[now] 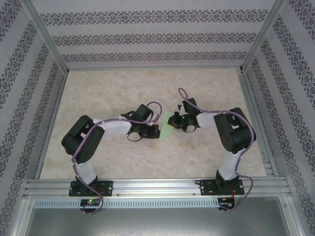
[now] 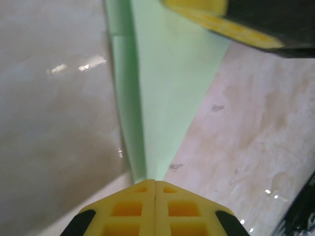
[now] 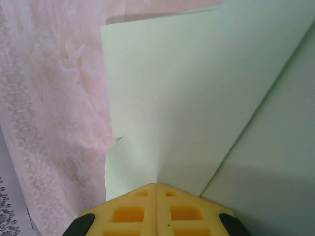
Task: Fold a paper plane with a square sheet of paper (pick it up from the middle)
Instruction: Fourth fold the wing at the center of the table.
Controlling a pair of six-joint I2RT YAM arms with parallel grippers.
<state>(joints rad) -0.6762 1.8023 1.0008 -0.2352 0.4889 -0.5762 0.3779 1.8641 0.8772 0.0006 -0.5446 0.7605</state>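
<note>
The square sheet of paper (image 1: 170, 121), pale mint green and folded into a narrow wedge, hangs just above the table between my two grippers. My left gripper (image 1: 156, 129) is shut on its near tip; in the left wrist view the closed yellow jaws (image 2: 155, 183) pinch the point of the wedge (image 2: 167, 88), which widens away from them. My right gripper (image 1: 178, 119) is shut on the opposite side, and its yellow finger (image 2: 216, 19) crosses the top of the left wrist view. Seen from the right wrist, the closed gripper (image 3: 157, 186) clamps the paper (image 3: 197, 88) at a crease, with folded layers spreading upward.
The beige marbled table (image 1: 123, 88) is walled by patterned panels on three sides. An aluminium rail (image 1: 147, 187) carrying both arm bases runs along the near edge. Purple cables loop over each arm.
</note>
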